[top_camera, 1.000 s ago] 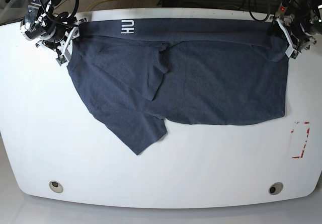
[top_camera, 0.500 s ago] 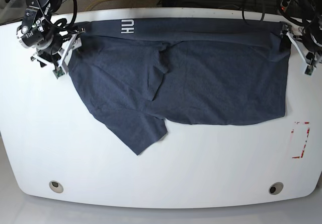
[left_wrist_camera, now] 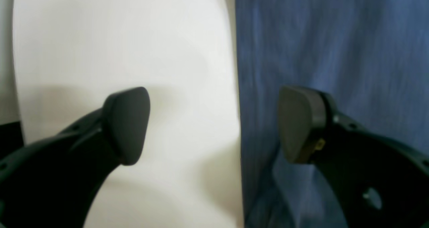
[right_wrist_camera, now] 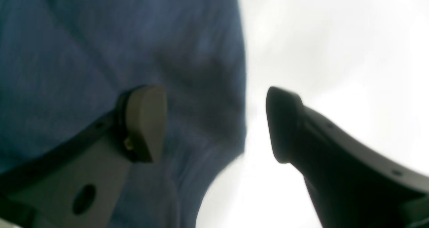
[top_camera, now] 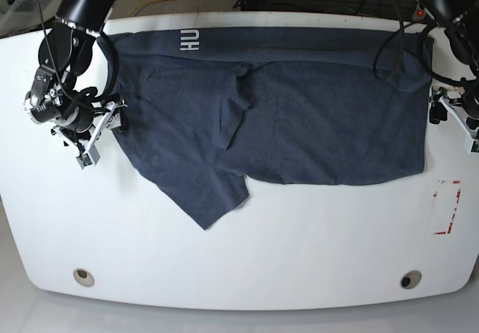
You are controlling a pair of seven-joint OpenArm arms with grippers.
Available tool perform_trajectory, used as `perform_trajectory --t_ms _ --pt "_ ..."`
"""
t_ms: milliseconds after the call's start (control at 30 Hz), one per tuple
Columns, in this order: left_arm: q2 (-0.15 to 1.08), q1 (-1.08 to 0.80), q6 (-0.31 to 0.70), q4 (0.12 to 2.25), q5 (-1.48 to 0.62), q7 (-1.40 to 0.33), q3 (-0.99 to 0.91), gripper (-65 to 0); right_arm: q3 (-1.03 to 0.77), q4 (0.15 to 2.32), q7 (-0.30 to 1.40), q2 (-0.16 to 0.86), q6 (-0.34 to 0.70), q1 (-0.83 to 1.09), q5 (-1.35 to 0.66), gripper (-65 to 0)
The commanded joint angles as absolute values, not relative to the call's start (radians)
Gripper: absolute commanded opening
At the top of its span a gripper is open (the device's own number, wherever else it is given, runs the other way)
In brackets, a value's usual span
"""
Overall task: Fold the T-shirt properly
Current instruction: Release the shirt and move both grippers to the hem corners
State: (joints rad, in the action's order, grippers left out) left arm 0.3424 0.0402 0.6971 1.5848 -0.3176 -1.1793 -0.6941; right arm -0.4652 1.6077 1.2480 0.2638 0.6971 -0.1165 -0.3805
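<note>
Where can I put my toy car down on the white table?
Most room is on the white table in front of the T-shirt, between the two round holes. It's crowded at the shirt's side edges, near the left gripper and right gripper.

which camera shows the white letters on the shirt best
The base view: it shows the white "HU" near the shirt's far edge. Both wrist views show only plain blue cloth, no letters.
</note>
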Motion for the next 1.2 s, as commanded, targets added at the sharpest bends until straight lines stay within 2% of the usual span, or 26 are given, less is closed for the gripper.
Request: perform_trajectory --t_ms 0,233,433,567,800,1000,1167 --pt "0.364 0.087 0.698 1.550 -0.289 -1.152 -0.700 -9.6 -0.469 1.535 1.228 0.280 0.698 -0.196 -0.394 -22.0" --pt "0.364 0.130 0.698 1.463 -0.240 -1.043 -0.696 -9.6 -0.466 1.256 1.110 0.283 0.698 -0.369 -0.372 -22.0" --pt "0.363 0.154 0.698 1.412 -0.242 -0.946 -0.639 -9.6 -0.466 0.963 0.883 0.277 0.698 -0.509 -0.166 -22.0" --pt "0.340 0.154 0.698 1.409 -0.240 -0.905 -0.621 -9.6 -0.467 0.809 0.769 0.277 0.698 -0.559 -0.107 -22.0" --pt "0.320 0.160 0.698 1.406 -0.237 -0.840 -0.601 -9.2 -0.464 0.723 0.723 0.240 0.698 -0.581 -0.099 -22.0" --pt "0.320 0.183 0.564 1.337 -0.237 -0.763 -0.532 -9.0 -0.355 0.723 0.722 0.205 0.698 -0.575 -0.107 -22.0" --pt "0.323 0.234 0.463 1.242 -0.237 -0.737 -0.527 -8.9 -0.348 0.723 0.722 0.170 0.698 -0.575 -0.099 -22.7"
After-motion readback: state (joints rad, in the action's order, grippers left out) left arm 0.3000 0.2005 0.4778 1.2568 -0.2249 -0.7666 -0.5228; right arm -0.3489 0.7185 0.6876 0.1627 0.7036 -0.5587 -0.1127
